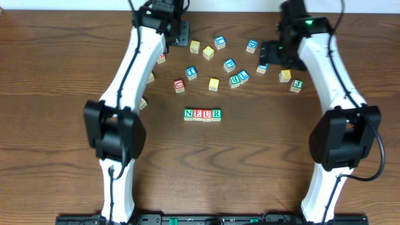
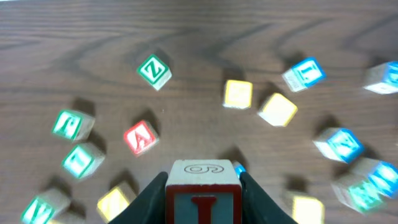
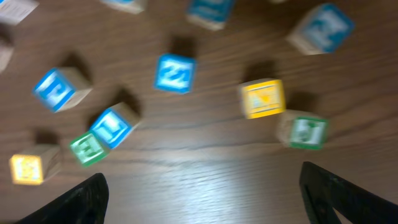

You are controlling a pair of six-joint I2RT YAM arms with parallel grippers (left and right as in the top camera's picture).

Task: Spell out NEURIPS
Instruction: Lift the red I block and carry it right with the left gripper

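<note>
Two dark fingers [image 2: 149, 202] of the left gripper [image 2: 203, 202] press in on either side of the I cube [image 2: 203, 186], a red-framed block whose letter faces the wrist camera. The jaws are clamped tight on it and the block sits square between them. It appears to hang above the table [image 2: 186, 31] rather than rest on it. A red A cube [image 2: 141, 137], a green-lettered cube [image 2: 153, 70] and a plain yellow cube [image 2: 237, 93] lie scattered below and beyond it.

From overhead this gripper is at the far edge, well apart from the row [image 1: 202, 114]. The row reads N, E, U, R and lies in the middle of the table between the two arms. So the step in hand looks like the fifth letter: the I is picked up but not yet placed.

The next move calls for carrying the block to the right end of the row and setting it down touching the R, letter up and in line, without nudging the four in place. P and S would follow, but the loose blocks are too small to read which ones bear them.

The right gripper [image 3: 202, 199] holds nothing. Its fingers are spread wide over the loose blocks on the far right, with a yellow-faced cube [image 3: 263, 98] and a green-framed cube [image 3: 305, 132] nearest beneath it.
</note>
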